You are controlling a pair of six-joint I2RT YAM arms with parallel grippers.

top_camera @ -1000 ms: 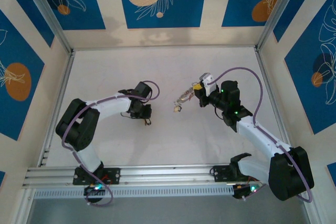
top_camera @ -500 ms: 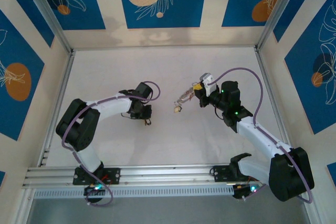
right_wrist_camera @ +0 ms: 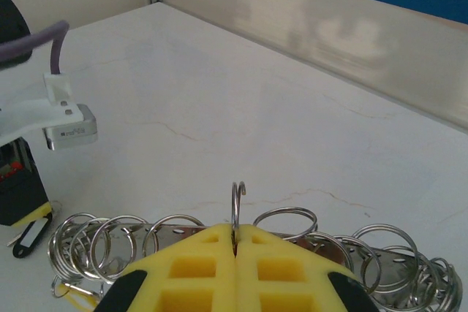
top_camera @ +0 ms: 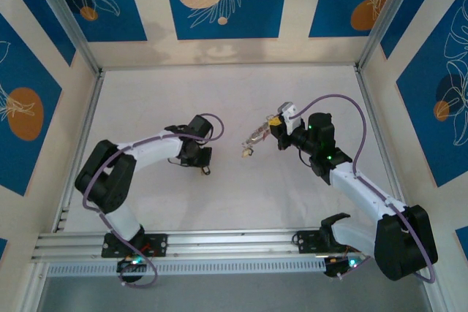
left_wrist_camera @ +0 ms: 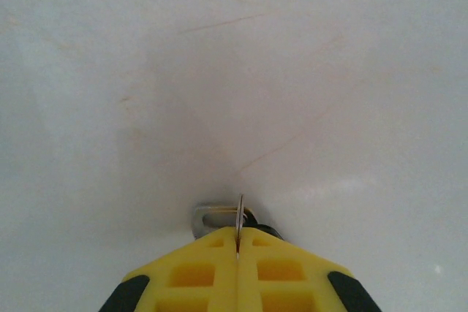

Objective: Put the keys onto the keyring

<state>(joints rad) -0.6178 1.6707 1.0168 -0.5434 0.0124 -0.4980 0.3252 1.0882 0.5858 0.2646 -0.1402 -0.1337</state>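
Observation:
My left gripper [left_wrist_camera: 238, 242] is shut low over the table on a thin silvery key [left_wrist_camera: 239, 215] held edge-on. A slotted metal piece [left_wrist_camera: 210, 218] and a dark tag [left_wrist_camera: 262, 223] lie just behind it. From above, that gripper [top_camera: 204, 168] sits left of centre. My right gripper [right_wrist_camera: 235, 233] is shut on the keyring [right_wrist_camera: 236, 206], one upright wire loop. A metal strip with several more rings [right_wrist_camera: 285, 221] spreads to both sides. In the top view the keyring bunch [top_camera: 255, 137] hangs from the right gripper [top_camera: 270, 131], a yellowish tag [top_camera: 247, 151] at its lower end.
In the right wrist view the left arm's white camera block [right_wrist_camera: 67, 128] and a black tag [right_wrist_camera: 29, 237] stand at the left edge. A pale wall [right_wrist_camera: 329, 27] rises behind the white table [top_camera: 234, 202]. An aluminium rail [top_camera: 219, 242] runs along the near edge.
The left gripper's fingers have closed on the key. Both arms have hardly moved, and the right gripper still holds the ring.

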